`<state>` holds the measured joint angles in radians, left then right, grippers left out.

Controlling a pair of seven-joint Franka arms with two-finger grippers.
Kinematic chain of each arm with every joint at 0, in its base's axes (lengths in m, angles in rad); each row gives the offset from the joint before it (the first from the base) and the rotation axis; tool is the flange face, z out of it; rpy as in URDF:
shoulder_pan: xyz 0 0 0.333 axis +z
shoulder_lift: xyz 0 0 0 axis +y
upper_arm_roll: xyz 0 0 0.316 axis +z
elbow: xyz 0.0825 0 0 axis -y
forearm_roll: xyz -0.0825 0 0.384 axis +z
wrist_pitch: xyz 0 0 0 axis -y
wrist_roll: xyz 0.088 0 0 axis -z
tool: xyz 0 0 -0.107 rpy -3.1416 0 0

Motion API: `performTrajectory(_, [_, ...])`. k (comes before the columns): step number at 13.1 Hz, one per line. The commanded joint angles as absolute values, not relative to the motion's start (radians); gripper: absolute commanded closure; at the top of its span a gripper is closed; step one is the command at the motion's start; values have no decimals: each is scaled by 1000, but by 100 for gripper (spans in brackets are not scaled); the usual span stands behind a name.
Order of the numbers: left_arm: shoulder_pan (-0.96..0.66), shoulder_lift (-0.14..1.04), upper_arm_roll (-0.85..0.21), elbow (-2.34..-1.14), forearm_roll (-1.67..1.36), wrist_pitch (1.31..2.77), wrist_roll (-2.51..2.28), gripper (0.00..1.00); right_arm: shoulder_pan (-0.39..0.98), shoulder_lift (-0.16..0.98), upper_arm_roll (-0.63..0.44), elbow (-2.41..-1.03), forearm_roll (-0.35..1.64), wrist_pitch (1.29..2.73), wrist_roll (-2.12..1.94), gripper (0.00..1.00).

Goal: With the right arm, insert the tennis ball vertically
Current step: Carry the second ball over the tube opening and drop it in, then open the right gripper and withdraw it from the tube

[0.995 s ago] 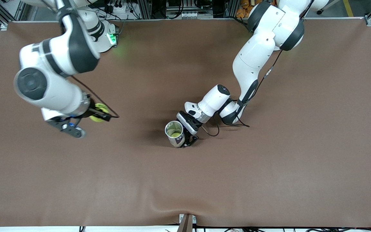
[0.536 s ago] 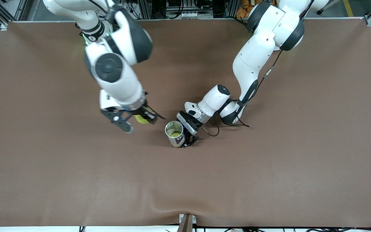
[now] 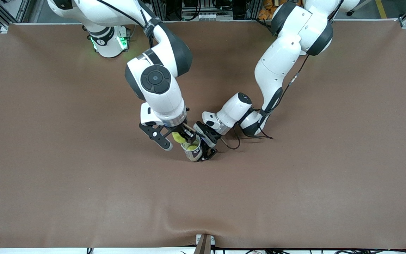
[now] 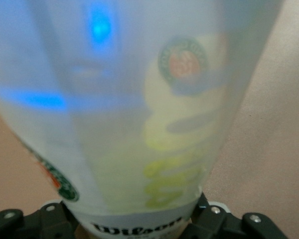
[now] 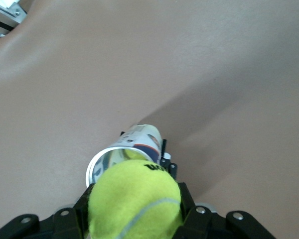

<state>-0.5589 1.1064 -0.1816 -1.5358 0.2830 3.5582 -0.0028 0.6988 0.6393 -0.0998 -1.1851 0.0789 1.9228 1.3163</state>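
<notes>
My right gripper (image 3: 179, 137) is shut on a yellow-green tennis ball (image 3: 178, 137) and holds it just above the rim of an open, clear tennis-ball can (image 3: 192, 148), slightly toward the right arm's end. In the right wrist view the ball (image 5: 134, 199) fills my right gripper (image 5: 134, 211), with the can's open mouth (image 5: 120, 158) below it. A yellow ball shows inside the can. My left gripper (image 3: 203, 150) is shut on the can and holds it upright on the table. The can (image 4: 139, 124) fills the left wrist view, above my left gripper (image 4: 134, 226).
The brown table cover (image 3: 294, 183) spreads all around the can. The left arm's black cable (image 3: 233, 143) loops on the table beside its wrist. The right arm's base (image 3: 108, 41) shows a green light. A small ridge (image 3: 203, 231) lies in the cover at the near edge.
The right arm has swung from its end of the table toward the middle with the ball, which now hangs at the can's rim. The left arm and the can have not moved.
</notes>
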Motion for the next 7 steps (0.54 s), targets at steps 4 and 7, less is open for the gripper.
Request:
performTrajectory(4, [-549,1120,-181,-1545,284,3554,-8,16,732,695,-117,-1140,54,1956,1354,100])
performTrajectory(7, [-548,1120,-181,-1545,284,3554,-8,15,736,707,-115,-1143,32,1991,1390,98])
